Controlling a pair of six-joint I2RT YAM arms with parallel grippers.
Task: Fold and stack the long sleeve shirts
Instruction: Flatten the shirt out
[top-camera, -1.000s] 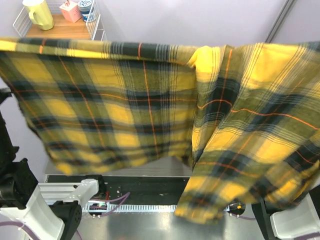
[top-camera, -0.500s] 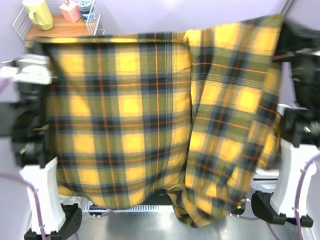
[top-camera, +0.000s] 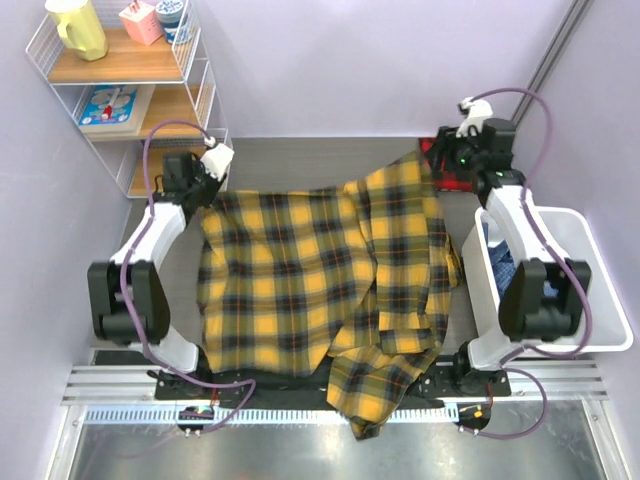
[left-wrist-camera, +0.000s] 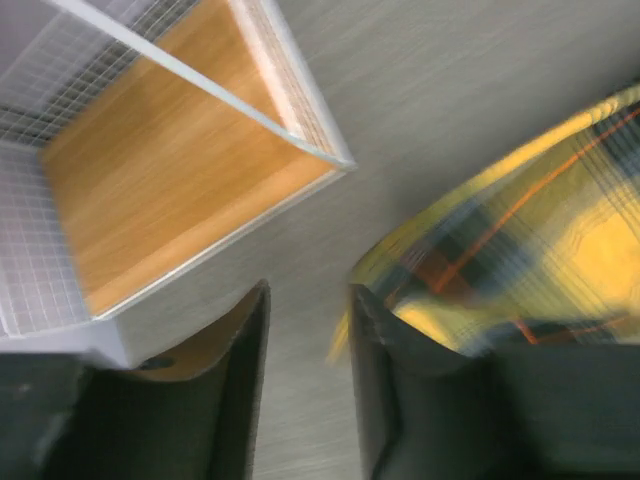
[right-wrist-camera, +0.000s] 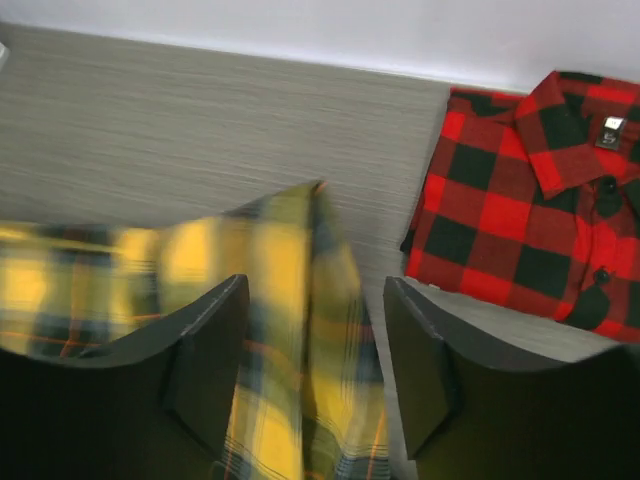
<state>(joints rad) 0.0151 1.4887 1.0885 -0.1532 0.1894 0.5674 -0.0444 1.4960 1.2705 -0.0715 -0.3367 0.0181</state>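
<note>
The yellow plaid long sleeve shirt (top-camera: 310, 285) lies spread across the table, its lower part hanging over the near edge by the arm bases. My left gripper (top-camera: 212, 165) hovers over the shirt's far left corner. It is open, with bare table between its fingers (left-wrist-camera: 307, 292) and the shirt's blurred edge (left-wrist-camera: 520, 235) just right of them. My right gripper (top-camera: 455, 155) is open above the far right corner, the blurred yellow cloth (right-wrist-camera: 290, 300) lying loose below its jaws (right-wrist-camera: 315, 285). The red-and-black shirt (right-wrist-camera: 530, 215) lies folded at the back right (top-camera: 440, 165).
A wire shelf unit (top-camera: 120, 70) with wooden boards stands at the back left, holding a yellow mug (top-camera: 78, 25); its lowest board (left-wrist-camera: 170, 180) is close to my left gripper. A white bin (top-camera: 590, 300) sits along the right side.
The yellow shirt, held up high in the air by both grippers, has come down flat onto the table. Both grippers have opened and let go of its far corners.
</note>
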